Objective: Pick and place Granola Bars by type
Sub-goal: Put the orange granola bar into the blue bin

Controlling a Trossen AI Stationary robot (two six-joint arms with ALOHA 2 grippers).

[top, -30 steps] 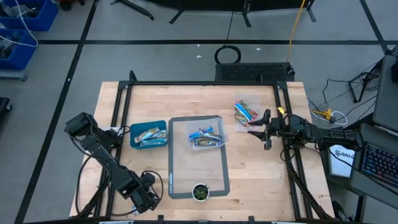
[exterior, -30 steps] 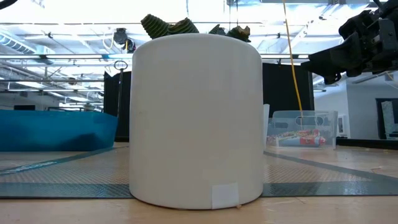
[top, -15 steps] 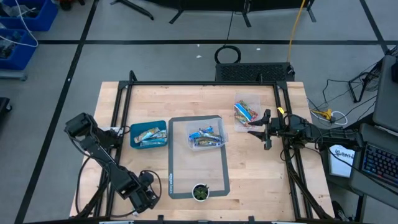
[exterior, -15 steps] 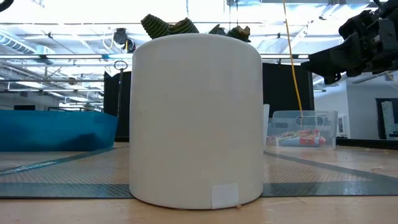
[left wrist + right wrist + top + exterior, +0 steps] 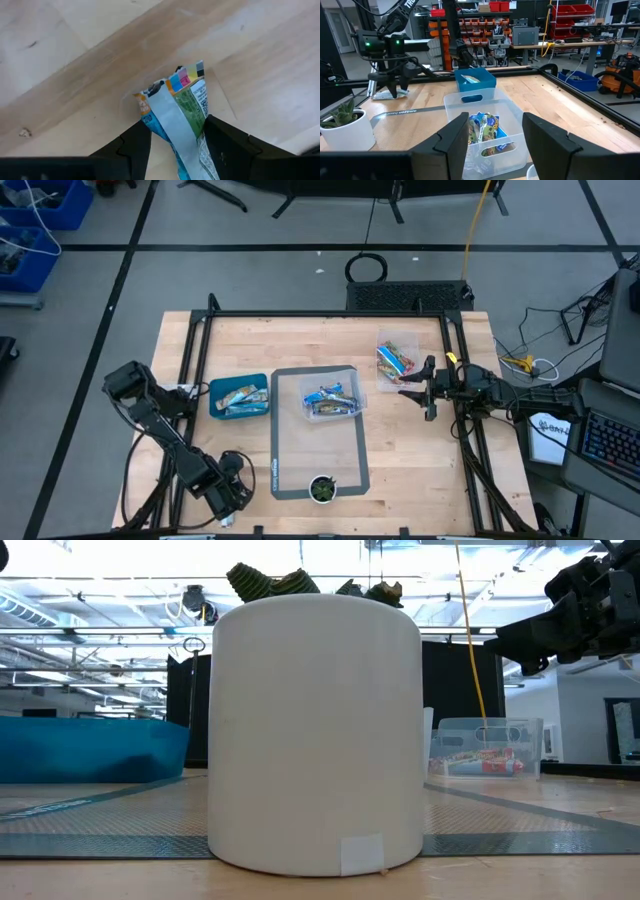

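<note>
My left gripper (image 5: 228, 492) is at the table's near left corner, part open around a granola bar (image 5: 180, 97) with a blue, orange, green and silver wrapper. It also shows far off in the right wrist view (image 5: 395, 82). My right gripper (image 5: 408, 388) is open and empty, beside the clear bin at the right (image 5: 396, 360), which holds blue and orange-red bars. A blue bin (image 5: 238, 396) holds tan and blue bars. A clear bin (image 5: 333, 400) with bright blue bars rests on the grey mat (image 5: 318, 450). My left gripper's two open fingers stand either side of the bar across the wrapper's width (image 5: 172, 120), with one end sticking out past the fingertips (image 5: 187, 75). The fingers point down from above. The free end lies low over the wood; whether it touches the table I cannot tell.
A small green plant in a white pot (image 5: 322, 488) stands at the mat's near end and fills the middle of the low view (image 5: 315, 730). A black frame (image 5: 200, 330) runs along the table's edges. Bare wood lies near left and near right.
My left gripper has gone a little toward the table's far edge, part open around the bar.
</note>
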